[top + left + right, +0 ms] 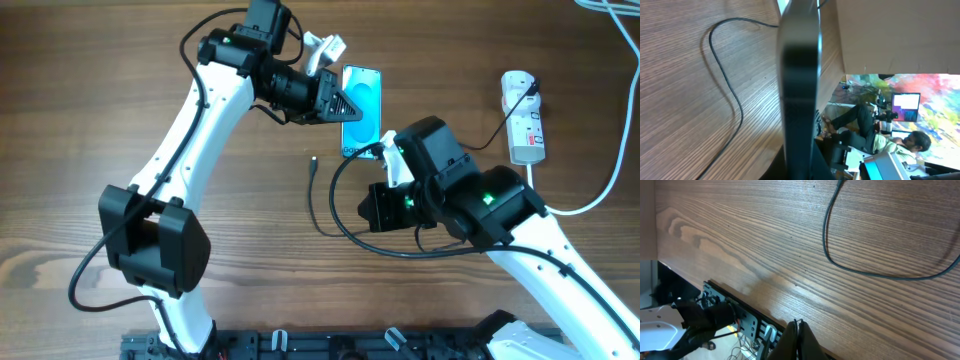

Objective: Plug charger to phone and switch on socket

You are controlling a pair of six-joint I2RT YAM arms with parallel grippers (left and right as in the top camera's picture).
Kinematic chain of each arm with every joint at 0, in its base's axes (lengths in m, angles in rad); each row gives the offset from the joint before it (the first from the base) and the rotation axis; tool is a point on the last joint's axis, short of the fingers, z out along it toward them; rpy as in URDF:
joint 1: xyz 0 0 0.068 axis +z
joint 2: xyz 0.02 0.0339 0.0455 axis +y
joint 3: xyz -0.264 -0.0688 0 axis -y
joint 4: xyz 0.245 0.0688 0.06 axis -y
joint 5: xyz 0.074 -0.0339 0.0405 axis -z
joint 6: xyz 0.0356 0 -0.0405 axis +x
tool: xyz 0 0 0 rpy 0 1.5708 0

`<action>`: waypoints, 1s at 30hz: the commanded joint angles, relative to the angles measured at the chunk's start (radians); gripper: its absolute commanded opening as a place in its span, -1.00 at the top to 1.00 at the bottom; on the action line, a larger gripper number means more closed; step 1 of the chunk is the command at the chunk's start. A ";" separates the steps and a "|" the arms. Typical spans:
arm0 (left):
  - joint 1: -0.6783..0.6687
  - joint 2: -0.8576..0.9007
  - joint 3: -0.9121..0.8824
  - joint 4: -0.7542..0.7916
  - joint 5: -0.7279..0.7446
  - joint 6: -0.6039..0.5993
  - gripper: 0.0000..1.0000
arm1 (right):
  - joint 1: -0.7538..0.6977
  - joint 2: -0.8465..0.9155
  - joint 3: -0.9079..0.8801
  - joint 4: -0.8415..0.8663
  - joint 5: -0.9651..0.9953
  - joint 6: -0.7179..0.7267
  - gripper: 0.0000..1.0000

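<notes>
The phone, cyan screen up, is at the upper middle in the overhead view. My left gripper is shut on its left edge. In the left wrist view the phone shows edge-on as a dark upright bar. The charger cable curls on the table below the phone, and its plug tip lies free to the phone's lower left. The cable also shows in the left wrist view and the right wrist view. The socket lies at the far right with a black plug in it. My right gripper is shut above the table.
A thick white cord runs from the socket off the right edge. A black rail lines the table's front edge. My right arm's wrist hangs just right of the phone's lower end.
</notes>
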 commanded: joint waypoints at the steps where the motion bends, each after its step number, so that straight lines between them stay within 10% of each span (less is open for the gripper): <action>1: 0.017 -0.033 -0.005 0.014 -0.111 -0.075 0.92 | 0.006 0.016 0.010 -0.001 -0.019 0.005 0.61; 10: 0.103 -0.033 -0.005 -0.105 -0.767 -0.463 0.92 | 0.006 0.092 0.012 -0.013 0.003 -0.002 -0.47; 30: 0.338 -0.033 -0.005 -0.259 -1.059 -0.574 0.92 | 0.078 0.834 0.498 -0.085 0.226 0.076 -0.81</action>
